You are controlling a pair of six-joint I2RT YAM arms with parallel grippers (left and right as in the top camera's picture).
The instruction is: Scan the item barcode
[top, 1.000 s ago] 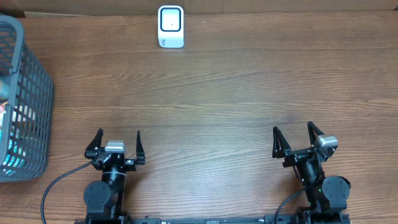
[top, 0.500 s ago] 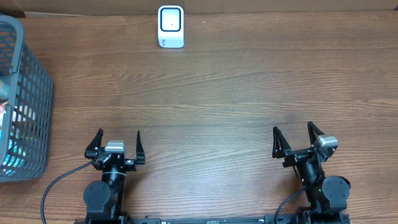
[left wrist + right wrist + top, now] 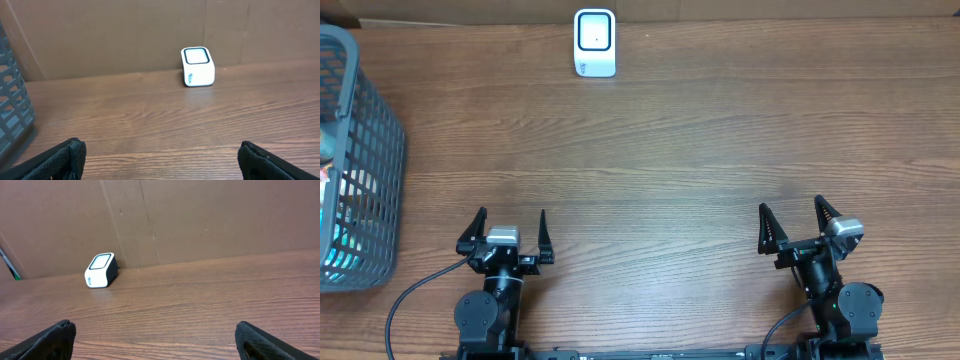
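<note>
A small white scanner box with a dark window stands at the far edge of the wooden table; it also shows in the left wrist view and the right wrist view. My left gripper rests open near the front left, nothing between its fingers. Open and empty too, my right gripper sits near the front right, its fingers spread wide. Both are far from the scanner. Items lie inside a basket at the left, only partly visible through its mesh.
A grey wire basket stands at the table's left edge, its corner seen in the left wrist view. A brown cardboard wall runs along the back of the table.
</note>
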